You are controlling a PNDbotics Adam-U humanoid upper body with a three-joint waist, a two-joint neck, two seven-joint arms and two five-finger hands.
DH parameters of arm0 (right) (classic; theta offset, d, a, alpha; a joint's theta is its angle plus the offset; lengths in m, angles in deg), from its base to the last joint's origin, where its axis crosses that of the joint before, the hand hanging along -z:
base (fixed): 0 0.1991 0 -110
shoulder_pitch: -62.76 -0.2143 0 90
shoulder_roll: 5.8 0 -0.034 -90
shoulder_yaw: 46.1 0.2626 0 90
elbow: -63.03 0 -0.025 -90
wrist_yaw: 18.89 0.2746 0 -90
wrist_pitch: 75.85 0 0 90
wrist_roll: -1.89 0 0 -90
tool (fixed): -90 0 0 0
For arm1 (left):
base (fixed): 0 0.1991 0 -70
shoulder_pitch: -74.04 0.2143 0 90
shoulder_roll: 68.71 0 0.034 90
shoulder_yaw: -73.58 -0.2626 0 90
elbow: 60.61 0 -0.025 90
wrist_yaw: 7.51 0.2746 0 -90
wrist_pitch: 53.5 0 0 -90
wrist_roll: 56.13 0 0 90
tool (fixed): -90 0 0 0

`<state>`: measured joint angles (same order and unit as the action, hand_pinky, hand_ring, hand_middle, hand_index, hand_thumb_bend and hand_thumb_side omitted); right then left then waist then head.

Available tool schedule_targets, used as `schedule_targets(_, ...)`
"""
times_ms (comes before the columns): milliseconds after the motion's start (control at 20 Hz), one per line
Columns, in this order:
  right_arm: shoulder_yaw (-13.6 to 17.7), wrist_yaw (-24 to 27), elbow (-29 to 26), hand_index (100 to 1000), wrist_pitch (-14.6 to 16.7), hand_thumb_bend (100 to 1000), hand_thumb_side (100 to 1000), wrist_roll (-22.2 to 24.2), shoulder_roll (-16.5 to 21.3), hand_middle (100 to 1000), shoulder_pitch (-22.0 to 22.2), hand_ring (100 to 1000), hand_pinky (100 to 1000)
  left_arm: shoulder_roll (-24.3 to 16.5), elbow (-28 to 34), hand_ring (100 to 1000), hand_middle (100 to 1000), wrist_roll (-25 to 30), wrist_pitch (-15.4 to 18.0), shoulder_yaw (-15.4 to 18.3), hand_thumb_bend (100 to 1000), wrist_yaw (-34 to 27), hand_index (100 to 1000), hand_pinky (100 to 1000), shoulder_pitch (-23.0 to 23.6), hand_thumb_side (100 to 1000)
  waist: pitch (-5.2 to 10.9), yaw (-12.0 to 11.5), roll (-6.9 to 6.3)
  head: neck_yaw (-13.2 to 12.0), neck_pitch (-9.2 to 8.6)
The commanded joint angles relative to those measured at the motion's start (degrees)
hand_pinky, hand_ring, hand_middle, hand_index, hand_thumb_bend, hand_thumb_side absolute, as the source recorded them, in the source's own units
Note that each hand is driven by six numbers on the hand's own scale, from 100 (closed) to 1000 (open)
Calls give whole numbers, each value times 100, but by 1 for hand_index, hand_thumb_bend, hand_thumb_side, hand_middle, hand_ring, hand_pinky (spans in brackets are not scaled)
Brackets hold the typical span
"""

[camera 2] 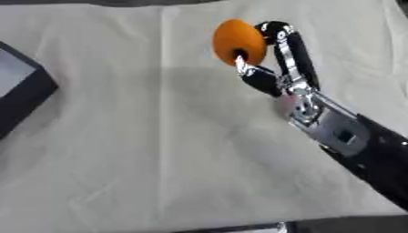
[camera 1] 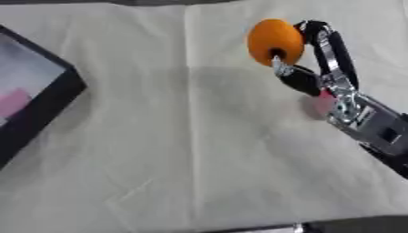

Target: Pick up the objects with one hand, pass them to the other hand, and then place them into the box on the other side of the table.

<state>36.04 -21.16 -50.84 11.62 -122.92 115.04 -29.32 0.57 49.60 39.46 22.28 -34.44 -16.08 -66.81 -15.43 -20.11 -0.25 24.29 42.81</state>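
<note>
An orange round object [camera 1: 273, 42] is held above the cream cloth at the upper right, pinched between the thumb and fingers of my right hand [camera 1: 323, 68]. The right arm comes in from the lower right corner. A small pink thing [camera 1: 321, 103] lies on the cloth just under the hand's wrist, mostly hidden. At the left edge stands the black box [camera 1: 48, 107], its inside pale with a pink patch [camera 1: 12, 102]. My left hand shows in neither view.
A cream cloth [camera 1: 183, 145] covers the table, with a crease running down its middle. A dark strip of the table's front edge [camera 1: 334, 226] shows along the bottom right.
</note>
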Motion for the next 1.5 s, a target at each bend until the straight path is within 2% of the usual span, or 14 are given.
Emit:
schedule_targets(50, -7, -50, -72, 597, 134, 100, 100, -33, 68, 498, -94, 700, 674, -4, -144, 676, 725, 388, -102, -265, 105, 235, 763, 940, -249, 553, 207, -13, -86, -24, 30)
schedule_targets(300, -118, -126, -72, 597, 267, 100, 100, -45, 8, 498, -206, 701, 675, 244, -407, 684, 735, 923, -246, -671, 100, 493, 782, 939, -560, 569, 185, -37, -104, -104, 50)
schedule_targets(550, -220, -154, -72, 597, 327, 100, 100, 12, -14, 498, -337, 701, 674, 531, -671, 687, 737, 1190, -316, -930, 100, 745, 784, 940, -784, 573, 152, -90, -115, -193, 24)
schedule_targets(900, -389, -208, -72, 597, 407, 100, 100, 163, -69, 498, -502, 701, 675, 825, -999, 688, 739, 1282, -222, -1117, 100, 958, 782, 941, -967, 577, 123, -137, -112, -314, -22)
schedule_targets(1500, -634, -271, -72, 596, 513, 100, 100, 377, -180, 499, -807, 701, 674, 1409, -1356, 686, 742, 1491, -114, -1349, 100, 1114, 778, 954, -1195, 622, 55, -171, -85, -341, -62)
